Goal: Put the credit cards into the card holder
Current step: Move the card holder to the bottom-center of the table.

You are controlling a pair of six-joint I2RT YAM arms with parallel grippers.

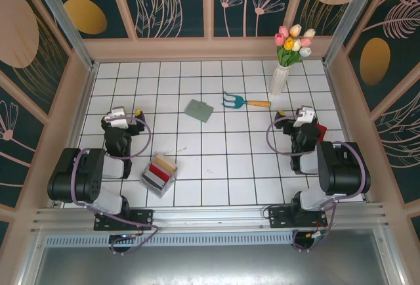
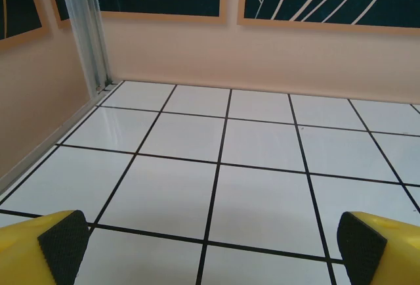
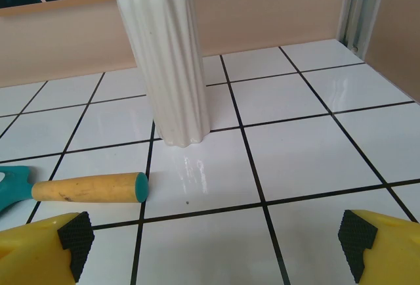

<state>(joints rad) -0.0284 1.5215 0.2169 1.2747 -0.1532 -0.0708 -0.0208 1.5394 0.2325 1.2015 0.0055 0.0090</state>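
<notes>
Nearest, lower left of centre in the top view, the credit cards (image 1: 162,167) stand packed on edge in a small grey tray (image 1: 147,181): thin rigid plastic, beige, red, whitish, dark. No card picked yet, we judge; pinch one by its top edge and lift straight so its neighbours stay put. Left gripper (image 1: 123,115), mid-left, is spread wide and empty, with black rubber pads (image 2: 62,249) on yellow fingers. Right gripper (image 1: 304,115), mid-right, is likewise wide and empty. The desk (image 1: 223,153) is glossy white tile, likely slippery. Higher up, centre, lies the card holder (image 1: 198,110): flat, sage-green, matte; folded or not, we cannot tell. Beyond are a toy rake (image 1: 235,100) with teal head and wooden handle, and a ribbed glazed vase (image 3: 167,55).
</notes>
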